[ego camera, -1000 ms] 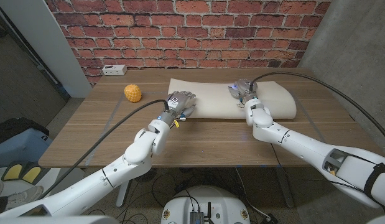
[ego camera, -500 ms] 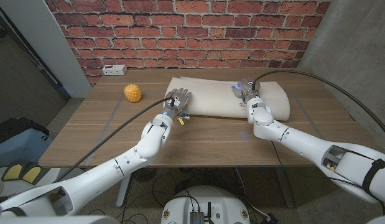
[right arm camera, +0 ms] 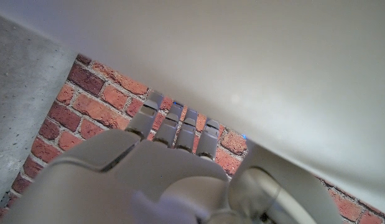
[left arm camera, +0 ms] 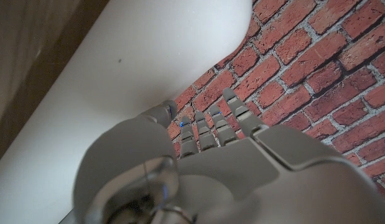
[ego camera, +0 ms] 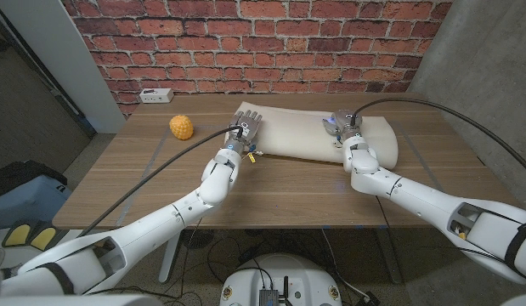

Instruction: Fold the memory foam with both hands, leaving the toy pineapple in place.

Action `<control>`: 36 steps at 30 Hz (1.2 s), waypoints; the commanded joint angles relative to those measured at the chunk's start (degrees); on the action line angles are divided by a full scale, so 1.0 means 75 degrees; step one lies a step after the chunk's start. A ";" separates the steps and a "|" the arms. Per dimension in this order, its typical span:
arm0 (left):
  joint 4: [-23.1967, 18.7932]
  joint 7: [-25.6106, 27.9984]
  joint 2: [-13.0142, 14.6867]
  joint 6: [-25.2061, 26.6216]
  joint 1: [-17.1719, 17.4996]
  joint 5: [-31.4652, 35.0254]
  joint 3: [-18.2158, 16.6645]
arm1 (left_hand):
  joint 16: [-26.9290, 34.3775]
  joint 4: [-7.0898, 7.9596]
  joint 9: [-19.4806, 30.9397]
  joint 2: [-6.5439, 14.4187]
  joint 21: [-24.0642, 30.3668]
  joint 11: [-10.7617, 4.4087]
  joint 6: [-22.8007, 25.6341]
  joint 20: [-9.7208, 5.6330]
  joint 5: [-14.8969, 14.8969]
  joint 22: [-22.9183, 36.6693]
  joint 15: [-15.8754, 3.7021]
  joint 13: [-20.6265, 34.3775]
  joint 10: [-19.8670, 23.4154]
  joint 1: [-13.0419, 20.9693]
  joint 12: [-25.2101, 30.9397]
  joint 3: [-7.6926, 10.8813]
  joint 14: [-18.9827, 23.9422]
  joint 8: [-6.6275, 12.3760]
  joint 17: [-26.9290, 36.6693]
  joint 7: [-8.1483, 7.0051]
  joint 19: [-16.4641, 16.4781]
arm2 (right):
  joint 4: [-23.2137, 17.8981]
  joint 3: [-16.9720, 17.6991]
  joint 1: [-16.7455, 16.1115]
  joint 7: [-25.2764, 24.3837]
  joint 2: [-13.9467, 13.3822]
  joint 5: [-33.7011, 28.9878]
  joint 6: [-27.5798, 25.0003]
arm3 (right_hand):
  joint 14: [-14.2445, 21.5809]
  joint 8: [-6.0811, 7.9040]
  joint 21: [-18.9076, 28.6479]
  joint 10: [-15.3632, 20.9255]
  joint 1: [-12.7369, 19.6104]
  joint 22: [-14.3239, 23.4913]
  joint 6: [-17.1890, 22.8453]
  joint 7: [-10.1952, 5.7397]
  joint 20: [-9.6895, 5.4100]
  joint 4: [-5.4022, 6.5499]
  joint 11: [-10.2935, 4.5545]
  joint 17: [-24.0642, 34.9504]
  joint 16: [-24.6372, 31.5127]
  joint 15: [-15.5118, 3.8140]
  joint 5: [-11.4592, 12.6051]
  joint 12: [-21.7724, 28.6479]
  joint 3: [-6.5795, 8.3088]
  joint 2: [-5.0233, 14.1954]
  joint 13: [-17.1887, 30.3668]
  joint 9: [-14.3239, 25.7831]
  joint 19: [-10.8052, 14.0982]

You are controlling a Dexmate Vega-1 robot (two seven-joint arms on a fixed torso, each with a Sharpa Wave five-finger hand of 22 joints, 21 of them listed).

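The cream rectangular slab of memory foam (ego camera: 318, 136) lies along the far edge of the wooden counter (ego camera: 288, 191), toward its far right corner. The left hand (ego camera: 246, 127) rests on the foam's left end with fingers extended; the right hand (ego camera: 346, 127) sits on its right part, and whether either grips the foam I cannot tell. The yellow toy pineapple (ego camera: 182, 127) stands apart near the far left corner. Bare counter runs along the near edge.

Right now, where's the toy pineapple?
In the head view, the toy pineapple sits on the table's far left, apart from the memory foam.
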 commanded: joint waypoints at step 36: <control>0.2162 -0.1213 -0.0415 -0.1211 -0.1827 -0.5600 0.0807 | -0.0341 0.0680 -0.0069 -0.0961 -0.1100 0.0278 -0.1874 -0.0076 0.0224 -0.0014 0.0283 -0.0034 -0.1719 -0.3826 -0.0329 -0.2133 -0.1602 -0.0197 -0.0128 -0.0163 -0.1867 | -0.0991 0.0392 -0.0459 -0.0141 -0.0541 0.0426 -0.0274 | 0.0008 -0.0107 -0.0001 -0.0048 0.0014 0.0019 -0.0146 -0.0021 0.0081 -0.0092 0.0047 -0.0024 -0.0104 -0.0426 -0.0030 -0.0063 0.0128 -0.0277 0.0006 0.0024 0.0030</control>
